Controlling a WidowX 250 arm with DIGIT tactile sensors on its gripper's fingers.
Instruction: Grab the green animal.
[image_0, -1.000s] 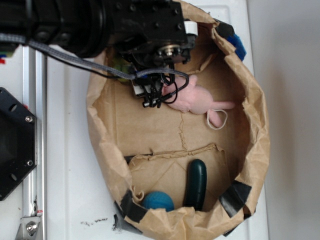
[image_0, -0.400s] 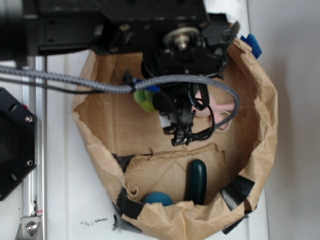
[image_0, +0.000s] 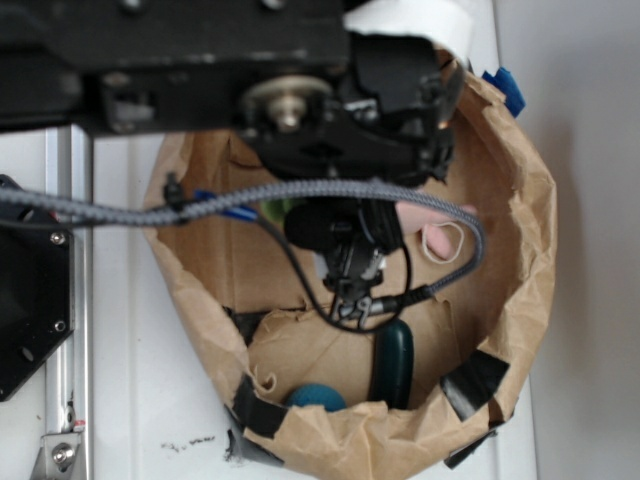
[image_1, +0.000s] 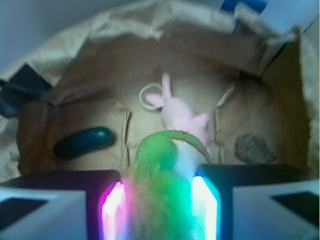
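**Operator:** Green fuzz, item one: the frog (image_1: 159, 172) sits directly between my fingers (image_1: 112, 207), filling the gap in the wrist view. Its blurred body runs from 6 o'clock up to 12, with the white-and-red mouth rim at the 1 o'clock end.

**Spotter:** Grip state?

**Operator:** The gripper (image_1: 159, 210) is closed on the frog; both lit pads press into the fur at 9 and 3. From the exterior view I get only a sliver of green (image_0: 272, 210) under the wrist (image_0: 340, 130), so I can't judge how deep the hold is.

**Spotter:** Long axis?

**Operator:** Along the fingers' reach, head end pointing away from the palm toward 12. I judge the pinch crosses the short axis, which suits a lift.

**Spotter:** Neighbours?

**Operator:** Item two: pink plush (image_1: 182, 117), just beyond the frog's head at 12 to 1; I can't tell if they touch. Item three: dark oblong (image_1: 84, 141), at 10, well apart. Item four: paper bag (image_1: 45, 65), walls all round. Pink plush is the snag risk on lifting, in my view.
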